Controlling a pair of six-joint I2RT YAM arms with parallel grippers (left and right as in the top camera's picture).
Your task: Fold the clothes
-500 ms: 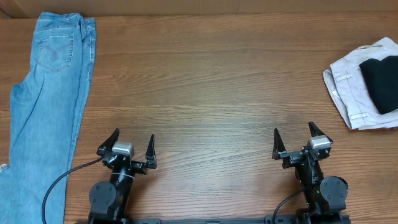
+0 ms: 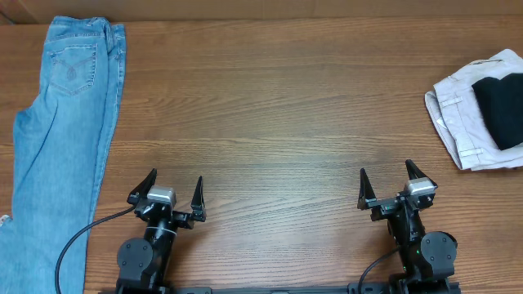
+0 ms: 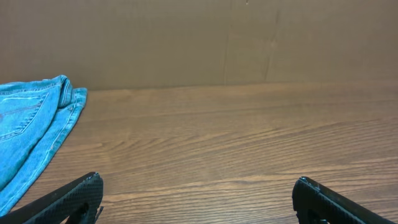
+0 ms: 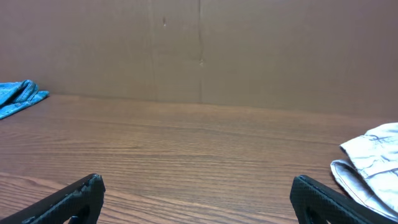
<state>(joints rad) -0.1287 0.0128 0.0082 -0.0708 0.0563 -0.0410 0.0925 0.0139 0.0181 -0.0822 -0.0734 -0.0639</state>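
The light-blue denim jeans (image 2: 57,139) lie stretched out along the left edge of the wooden table, waist at the far end with a stitched back pocket showing. They also show at the left of the left wrist view (image 3: 31,130), and a corner shows in the right wrist view (image 4: 18,96). My left gripper (image 2: 173,190) is open and empty near the front edge, to the right of the jeans; its fingers show in the left wrist view (image 3: 199,193). My right gripper (image 2: 386,181) is open and empty at the front right, also seen in the right wrist view (image 4: 198,193).
An off-white folded garment (image 2: 459,122) with a black garment (image 2: 500,106) on top lies at the right edge of the table; the off-white one also shows in the right wrist view (image 4: 373,158). A brown cardboard wall (image 3: 199,43) stands behind the table.
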